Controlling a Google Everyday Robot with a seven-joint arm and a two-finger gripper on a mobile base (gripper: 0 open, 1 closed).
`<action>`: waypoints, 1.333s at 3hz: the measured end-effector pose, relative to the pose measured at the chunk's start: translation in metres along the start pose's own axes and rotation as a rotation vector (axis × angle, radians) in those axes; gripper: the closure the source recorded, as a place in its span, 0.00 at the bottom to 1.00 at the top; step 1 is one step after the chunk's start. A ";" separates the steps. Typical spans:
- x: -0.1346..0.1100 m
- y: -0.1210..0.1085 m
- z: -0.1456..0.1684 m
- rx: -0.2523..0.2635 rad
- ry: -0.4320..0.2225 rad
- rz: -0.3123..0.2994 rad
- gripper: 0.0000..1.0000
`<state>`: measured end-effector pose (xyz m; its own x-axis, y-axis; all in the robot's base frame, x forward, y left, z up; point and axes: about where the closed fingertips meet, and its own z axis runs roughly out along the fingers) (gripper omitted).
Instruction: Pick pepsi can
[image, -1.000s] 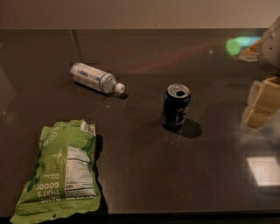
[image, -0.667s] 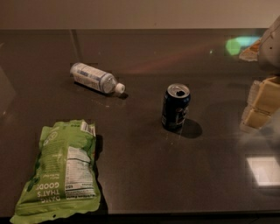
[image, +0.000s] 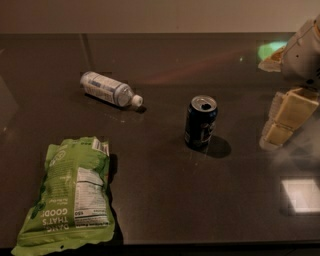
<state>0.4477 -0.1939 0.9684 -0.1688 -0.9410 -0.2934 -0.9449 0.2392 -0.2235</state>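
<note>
Camera view: the pincer (image: 289, 119) sits at the right edge of the picture, a cream, blocky piece high over the dark glossy desk (image: 165, 200); it hangs below the pale arm (image: 302, 50), which comes in from the upper right corner; whether it is released or clenched cannot be told from this angle.

The pepsi can (image: 200, 122) stands upright on the desk to the picture-left of the pincer, at about the same depth; it is near the pincer but clearly apart from it, with bare desk between them; its silver top with the pull-tab faces up, its dark blue side shows pale label marks, and its shadow falls on the side toward the pincer.

Further from the pincer, beyond the can and a little toward the back, a clear plastic bottle (image: 107, 89) lies on its side, white cap pointing toward the can; the two are well apart.

Furthest from the pincer, at the lower left corner, a green snack bag (image: 70, 197) lies flat, its white printed panel and lettering upside down to the camera.

Just in front of the pincer a bright square reflection (image: 300, 195) shines on the desk; behind it, beside the arm, a green glow (image: 270, 49) shows on the surface.
</note>
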 end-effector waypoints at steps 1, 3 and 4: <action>-0.012 -0.002 0.018 -0.030 -0.044 -0.006 0.00; -0.043 -0.019 0.081 -0.104 -0.147 0.006 0.00; -0.057 -0.018 0.094 -0.151 -0.210 0.017 0.00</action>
<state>0.5005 -0.1223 0.9020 -0.1376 -0.8630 -0.4862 -0.9763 0.2009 -0.0803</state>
